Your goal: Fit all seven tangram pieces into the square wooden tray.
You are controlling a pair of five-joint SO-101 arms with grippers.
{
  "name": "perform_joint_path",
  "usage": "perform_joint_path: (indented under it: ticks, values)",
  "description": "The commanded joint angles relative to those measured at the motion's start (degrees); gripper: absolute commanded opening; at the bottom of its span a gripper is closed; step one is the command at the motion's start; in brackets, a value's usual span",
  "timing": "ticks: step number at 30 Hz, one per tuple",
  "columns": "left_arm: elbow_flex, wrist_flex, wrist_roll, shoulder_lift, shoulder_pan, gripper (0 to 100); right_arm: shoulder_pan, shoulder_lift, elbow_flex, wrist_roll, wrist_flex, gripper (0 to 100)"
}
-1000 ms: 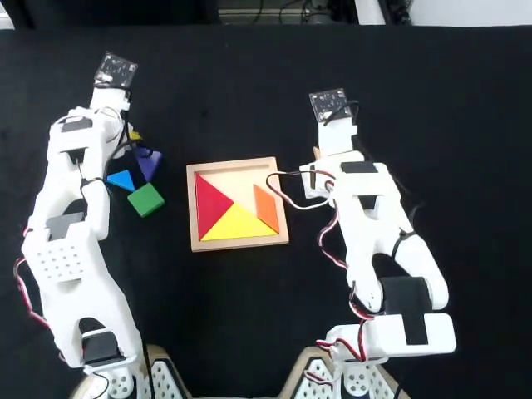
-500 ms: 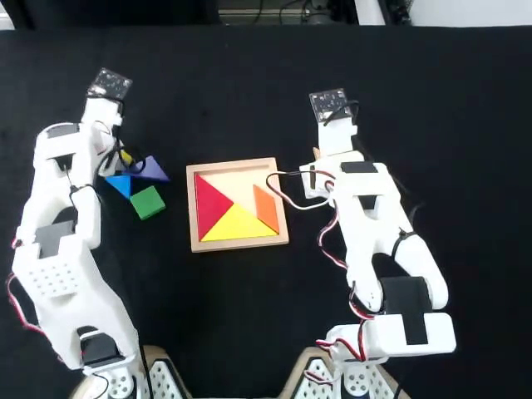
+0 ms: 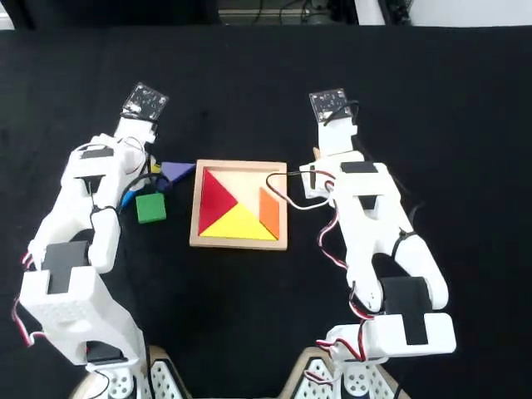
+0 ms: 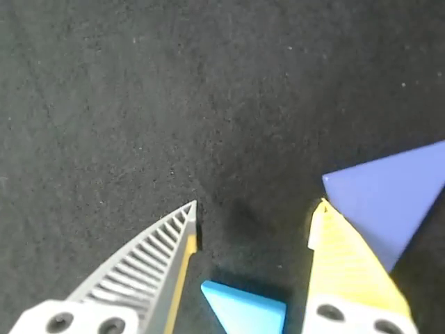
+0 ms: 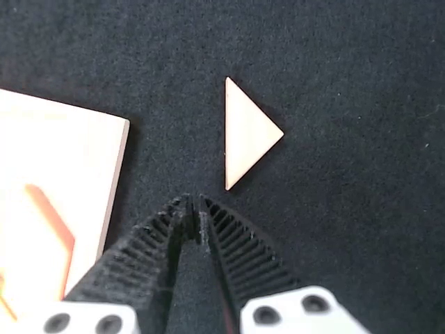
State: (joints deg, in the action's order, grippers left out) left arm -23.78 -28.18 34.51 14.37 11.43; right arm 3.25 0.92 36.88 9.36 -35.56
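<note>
— Which piece is nearest?
— For my left gripper (image 4: 257,207), the blue triangle (image 4: 247,309): it sits between the spread jaws, back from the tips. The purple triangle (image 4: 389,198) lies just outside 1 jaw, toward the tray (image 3: 238,243), which holds 3 pieces.
— And the right?
— Right gripper (image 5: 195,203) is pinched shut on nothing; a pale triangle (image 5: 245,132) lies just ahead of its tips.

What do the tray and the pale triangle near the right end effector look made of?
The tray looks like pale unpainted wood, matte; tan rim and floor without gloss. The pale triangle: probably the same bare wood, a flat, uncoloured, dull face. Grain is too fine to see, so wood is a guess.
</note>
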Motion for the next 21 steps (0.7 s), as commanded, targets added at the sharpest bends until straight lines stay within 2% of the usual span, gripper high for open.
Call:
perform_joint_path:
  ticks: [1,13,18,21]
  values:
    - [3.91,0.79,-2.90,-2.11,-0.40,27,-0.53,0.22,-1.89,0.62,0.62,1.1]
    - [8.75,1.23,-3.43,0.35,-1.71,27,-0.44,0.22,-1.89,0.62,0.53,1.1]
    - [20.79,1.14,-12.04,6.68,-3.65,27,-0.44,0.22,-1.89,0.70,0.53,1.1]
    - [24.92,0.70,-14.68,12.40,-5.76,27,-0.53,0.22,-1.89,0.70,0.53,1.1]
